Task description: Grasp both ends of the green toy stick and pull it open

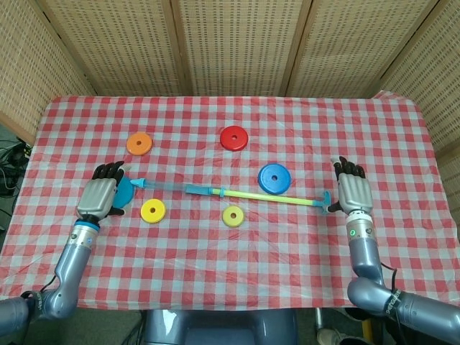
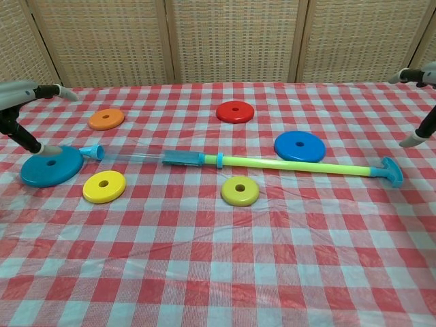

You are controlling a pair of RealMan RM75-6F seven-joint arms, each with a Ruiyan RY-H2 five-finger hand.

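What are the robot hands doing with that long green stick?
Right now, nothing is holding it. The green toy stick lies stretched out long on the checked tablecloth, already pulled open. The left hand and the right hand are both open, one near each end of the stick. Colored rings lie around it: an orange ring, a red ring, a blue ring and two yellow rings.
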